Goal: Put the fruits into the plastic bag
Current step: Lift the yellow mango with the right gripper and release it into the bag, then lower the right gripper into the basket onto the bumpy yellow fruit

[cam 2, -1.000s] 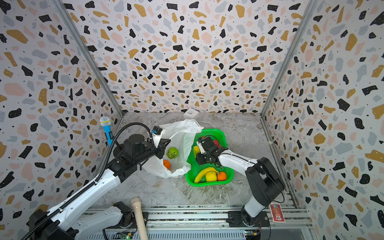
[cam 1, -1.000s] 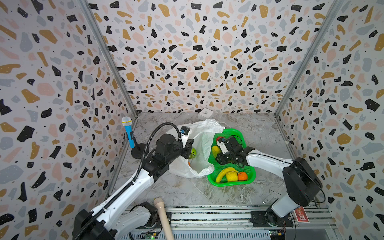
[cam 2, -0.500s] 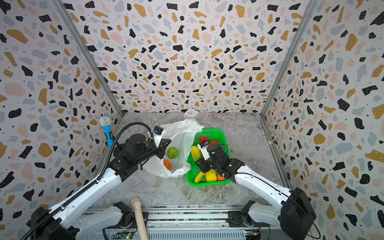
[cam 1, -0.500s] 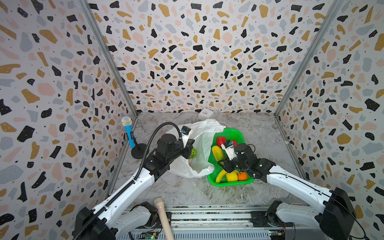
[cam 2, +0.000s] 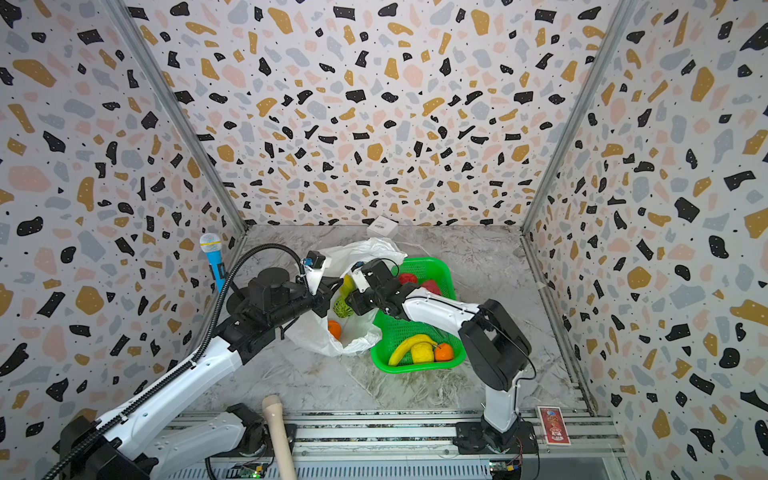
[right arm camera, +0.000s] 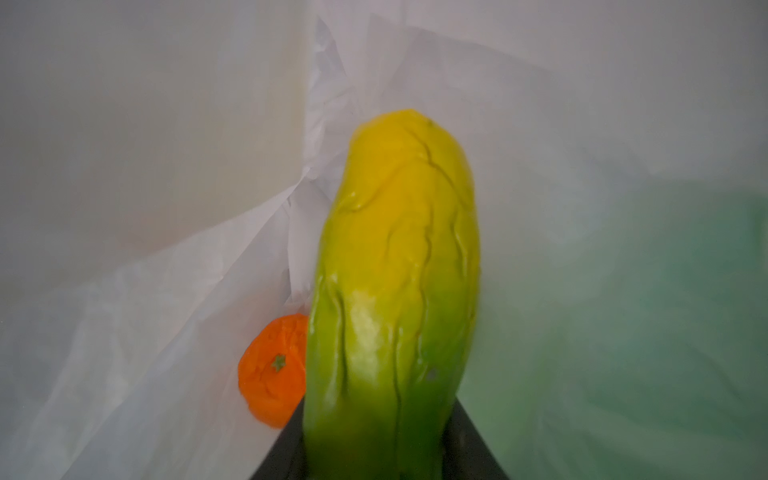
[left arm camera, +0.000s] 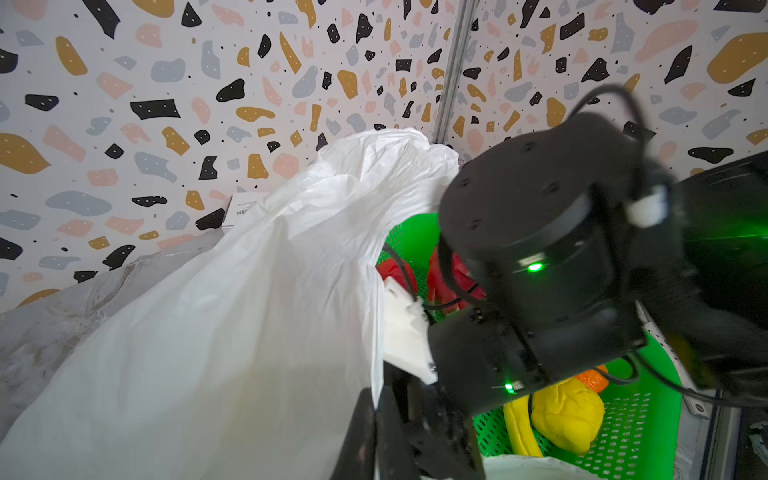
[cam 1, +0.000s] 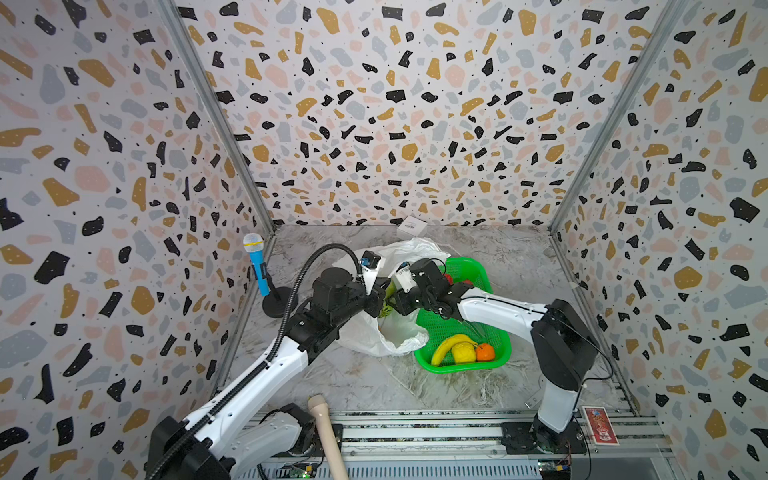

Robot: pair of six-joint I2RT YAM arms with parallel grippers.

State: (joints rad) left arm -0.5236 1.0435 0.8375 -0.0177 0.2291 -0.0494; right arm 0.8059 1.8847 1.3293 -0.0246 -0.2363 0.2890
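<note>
Right claw (right arm camera: 382,457) seemingly grips yellow-green fruit (right arm camera: 395,270) inside the plastic bag (right arm camera: 166,208)

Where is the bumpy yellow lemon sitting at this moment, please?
In both top views the lemon lies right of centre, at the near end of the green basket, between the banana and an orange.

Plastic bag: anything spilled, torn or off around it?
Nothing stands out. No fruit lies on the table; the plastic bag shows no visible tear. The left end effector pinches its rim, the right end effector holds a yellow-green fruit inside it. The banana, lemon and an orange sit in the green basket.
</note>
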